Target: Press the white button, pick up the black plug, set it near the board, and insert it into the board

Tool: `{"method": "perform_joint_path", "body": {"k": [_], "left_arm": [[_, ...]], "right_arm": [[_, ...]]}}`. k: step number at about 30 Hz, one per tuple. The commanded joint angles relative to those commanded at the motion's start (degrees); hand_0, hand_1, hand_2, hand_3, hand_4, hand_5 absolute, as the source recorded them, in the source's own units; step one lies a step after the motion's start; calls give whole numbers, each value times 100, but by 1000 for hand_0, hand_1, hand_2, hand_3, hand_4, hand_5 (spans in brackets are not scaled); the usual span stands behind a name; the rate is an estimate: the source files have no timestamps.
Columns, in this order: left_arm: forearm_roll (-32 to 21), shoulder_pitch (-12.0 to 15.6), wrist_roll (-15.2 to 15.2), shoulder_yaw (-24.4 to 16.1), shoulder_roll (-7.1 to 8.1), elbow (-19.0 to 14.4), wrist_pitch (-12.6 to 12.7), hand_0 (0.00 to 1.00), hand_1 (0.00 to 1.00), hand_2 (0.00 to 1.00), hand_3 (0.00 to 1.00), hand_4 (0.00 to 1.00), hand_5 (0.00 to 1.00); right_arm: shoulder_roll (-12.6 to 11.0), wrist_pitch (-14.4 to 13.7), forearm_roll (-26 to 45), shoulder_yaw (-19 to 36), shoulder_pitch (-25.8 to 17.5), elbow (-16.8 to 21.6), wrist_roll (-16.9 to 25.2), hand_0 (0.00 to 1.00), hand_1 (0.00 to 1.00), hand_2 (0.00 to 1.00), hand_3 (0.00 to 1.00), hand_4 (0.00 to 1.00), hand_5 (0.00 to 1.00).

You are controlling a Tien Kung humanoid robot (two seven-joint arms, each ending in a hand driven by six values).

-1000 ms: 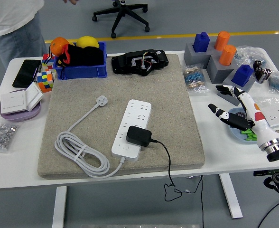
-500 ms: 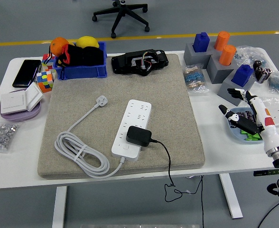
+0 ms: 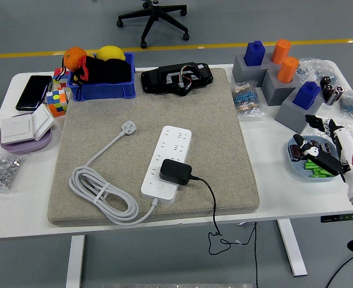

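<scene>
A white power strip (image 3: pixel 166 161) lies on the grey felt mat (image 3: pixel 104 126) in the middle of the table. The black plug (image 3: pixel 176 172) sits in the strip near its front end, and its black cord (image 3: pixel 211 201) runs right and hangs over the table's front edge. The strip's own white cable (image 3: pixel 101 195) coils at the front left of the mat. My right hand (image 3: pixel 320 150) hovers far right, over a blue dish (image 3: pixel 301 168), well away from the strip, fingers spread and holding nothing. The left arm is out of view.
A blue bin (image 3: pixel 101 90) with an orange and a black item stands at the back left, a black device (image 3: pixel 176 78) on the back edge of the mat. Grey blocks with blue and orange pegs (image 3: pixel 275 69) crowd the back right. Cubes, a phone and a purple dish (image 3: pixel 23 143) fill the left edge.
My right hand has drawn back to the right and toward the table's near right corner, away from the mat. The person at the back left has left the picture.
</scene>
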Motion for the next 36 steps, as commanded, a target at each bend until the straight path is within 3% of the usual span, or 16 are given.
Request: {"method": "perform_joint_path", "body": {"k": [14,21,25,36], "left_arm": [[345,286,72,-327,25,0,77,472,496,510,570,604,251],[84,352,22,66,5,0,116,472,495,511,569,604,251],[201,396,59,10,-2,0,114,472,495,511,569,604,251],[928,593,237,-862,56,0,101,473,496,513,570,605,251]], "right_arm": [[259,412,-2,168,-369,-51,-398,843,754,730,748,891,602],[337,488,-127,156,-605,-182,-513,833,752,727,749,891,606],[364,486,-206,116,-684,-192,-539,833,752,727,749,891,606],[360,500,-286,159,-775,-150,-598,831,751,726,746,893,613]]}}
